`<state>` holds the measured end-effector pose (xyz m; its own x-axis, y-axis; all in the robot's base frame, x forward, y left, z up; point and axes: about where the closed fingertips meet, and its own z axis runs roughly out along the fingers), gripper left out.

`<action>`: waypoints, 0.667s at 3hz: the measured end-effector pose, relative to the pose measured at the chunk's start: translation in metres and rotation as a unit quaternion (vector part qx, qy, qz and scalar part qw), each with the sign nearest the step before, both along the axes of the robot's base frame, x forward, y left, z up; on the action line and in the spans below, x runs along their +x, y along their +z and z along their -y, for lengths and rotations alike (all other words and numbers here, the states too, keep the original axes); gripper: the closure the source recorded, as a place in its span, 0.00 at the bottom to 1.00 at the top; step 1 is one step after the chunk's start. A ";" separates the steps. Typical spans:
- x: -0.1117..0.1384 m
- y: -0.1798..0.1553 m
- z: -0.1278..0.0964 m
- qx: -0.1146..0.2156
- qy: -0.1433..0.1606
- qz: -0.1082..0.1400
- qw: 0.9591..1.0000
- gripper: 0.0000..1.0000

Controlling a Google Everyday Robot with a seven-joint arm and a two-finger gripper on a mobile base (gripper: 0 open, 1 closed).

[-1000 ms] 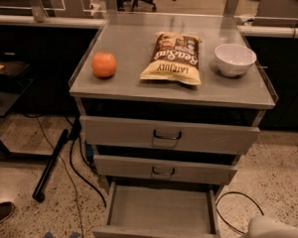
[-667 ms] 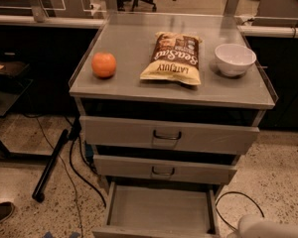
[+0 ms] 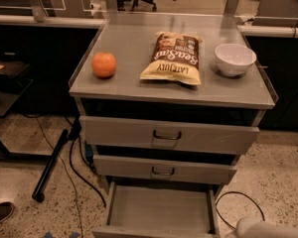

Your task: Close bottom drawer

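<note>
The bottom drawer of the grey cabinet stands pulled far out, and its plain grey tray is bare. Its front panel is cut off by the lower edge of the view, so its handle is hidden. The mid drawer and the top drawer above it each stick out a little. My gripper is out of view. Only a white rounded part of my arm shows at the bottom right corner, just right of the open drawer's front.
On the cabinet top lie an orange, a chip bag and a white bowl. A black cable and a black bar lie on the floor to the left. A shoe is at the bottom left.
The white arm part at the bottom right has come a little further left into view. The drawers and the things on top have not moved.
</note>
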<state>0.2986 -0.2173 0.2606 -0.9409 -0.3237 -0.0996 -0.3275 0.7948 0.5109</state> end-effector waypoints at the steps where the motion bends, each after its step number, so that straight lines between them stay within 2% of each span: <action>1: 0.026 -0.037 0.000 0.013 -0.045 0.014 0.999 1.00; 2: 0.043 -0.054 0.002 0.013 -0.066 0.019 0.998 1.00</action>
